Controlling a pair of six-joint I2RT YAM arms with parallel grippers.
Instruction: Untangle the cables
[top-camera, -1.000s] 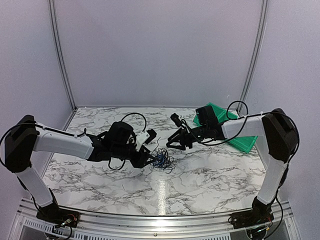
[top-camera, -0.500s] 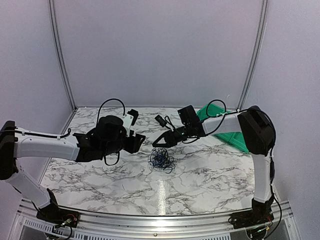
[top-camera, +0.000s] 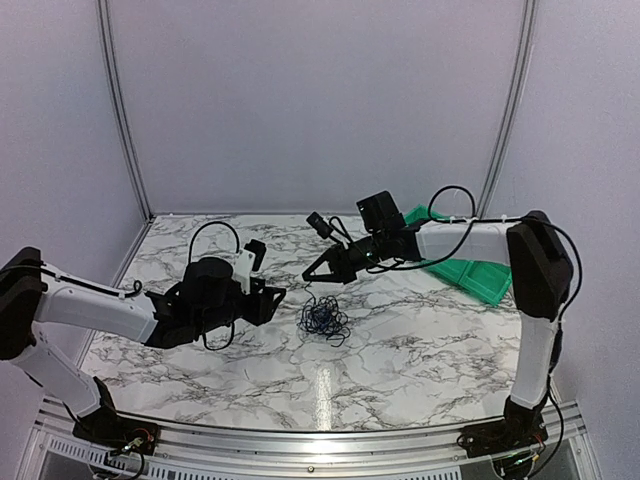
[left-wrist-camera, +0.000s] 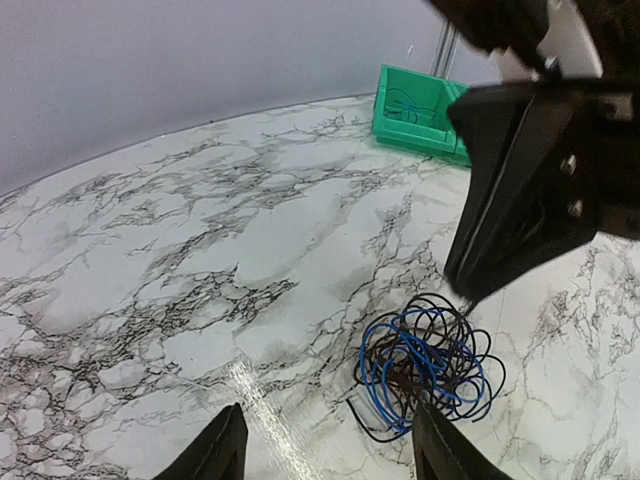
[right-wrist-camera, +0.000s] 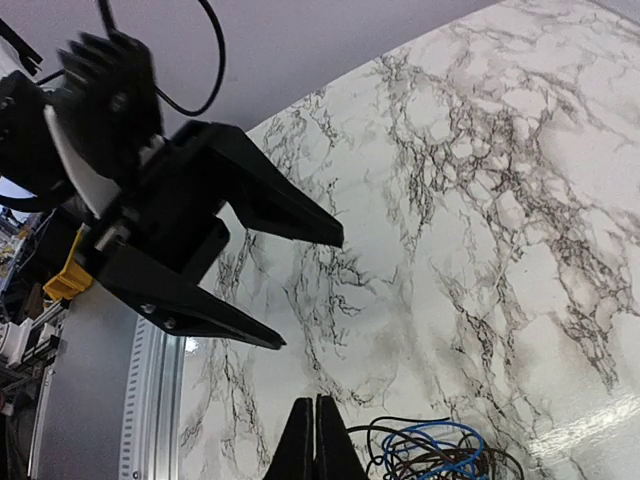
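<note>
The cables (top-camera: 323, 318) lie on the marble table as a small wad of blue and black loops, also seen in the left wrist view (left-wrist-camera: 430, 365) and at the bottom edge of the right wrist view (right-wrist-camera: 440, 455). My right gripper (top-camera: 310, 277) hangs shut just above the wad's far left side, its tip (left-wrist-camera: 466, 292) close over the loops. Its shut fingers (right-wrist-camera: 315, 440) hold a thin strand between them. My left gripper (top-camera: 268, 294) is open to the left of the wad, with empty fingertips (left-wrist-camera: 225, 450) and the wad just ahead on the right.
A green bin (top-camera: 470, 270) sits at the back right of the table, with a thin wire inside it (left-wrist-camera: 405, 100). Grey walls enclose the table, and a metal rail (top-camera: 300, 445) runs along its near edge.
My left gripper has drawn back to the left, away from the wad. My right gripper has moved left over the wad's far side and shut. The wad stays put.
</note>
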